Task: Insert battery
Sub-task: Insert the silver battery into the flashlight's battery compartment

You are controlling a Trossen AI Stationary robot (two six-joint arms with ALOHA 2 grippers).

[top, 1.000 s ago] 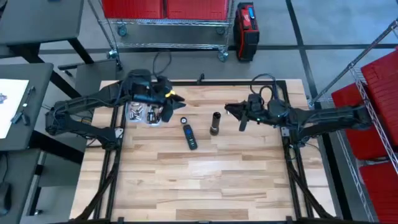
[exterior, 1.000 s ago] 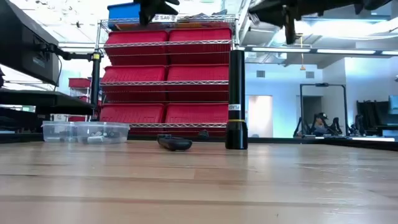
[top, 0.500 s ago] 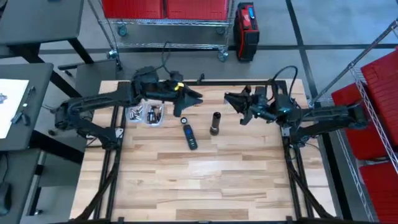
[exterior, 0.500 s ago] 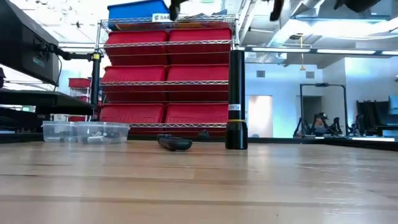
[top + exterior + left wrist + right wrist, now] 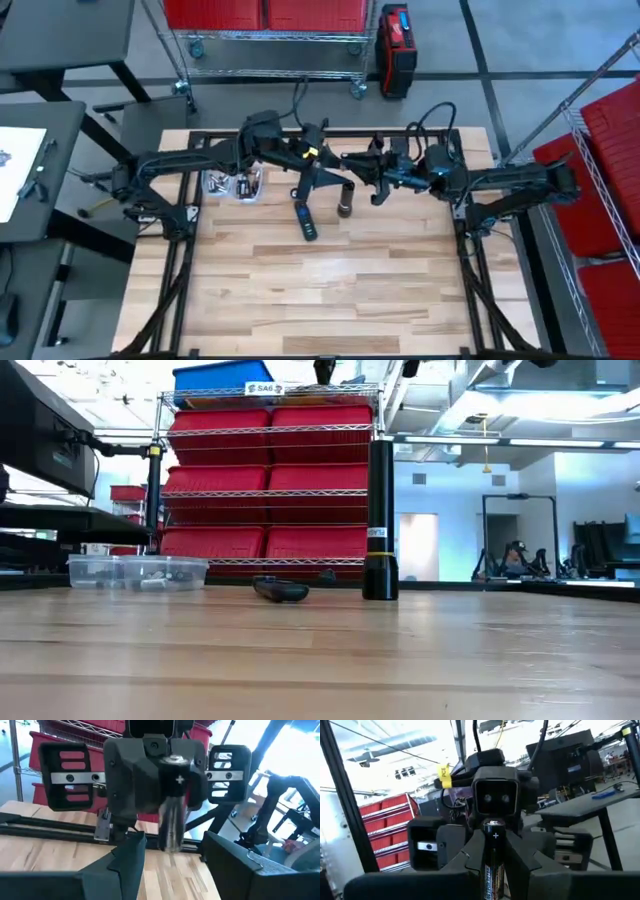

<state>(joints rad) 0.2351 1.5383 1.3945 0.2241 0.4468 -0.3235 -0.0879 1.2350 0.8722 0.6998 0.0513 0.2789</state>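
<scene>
- High view: the left gripper (image 5: 322,178) and the right gripper (image 5: 352,166) meet nose to nose over the far middle of the table (image 5: 330,300). They are above a black flashlight body (image 5: 345,200) standing upright. A small dark blue-tipped part (image 5: 304,220) lies flat just beside it. A clear tub (image 5: 233,185) sits near the left arm with several small batteries loose inside. The battery being handled is too small to pick out here.
- Low view: the flashlight body (image 5: 379,520) is a tall black cylinder with a pale band low down. The dark part (image 5: 281,591) lies beside it. The clear tub (image 5: 138,572) rests well apart from both, its contents a grey jumble. Only the gripper tips reach in along the top edge.
- Left wrist view: the battery (image 5: 173,805) stands upright in the air between the two grippers, a plus mark near its top. The left arm's fingers (image 5: 127,862) stand wide, with wood showing between each of them and the cell.
- Right wrist view: the battery (image 5: 493,860) is dark with printed lettering down its side, plus end up. The right arm's fingers (image 5: 476,851) are narrowed against both its sides, gripping it.
</scene>
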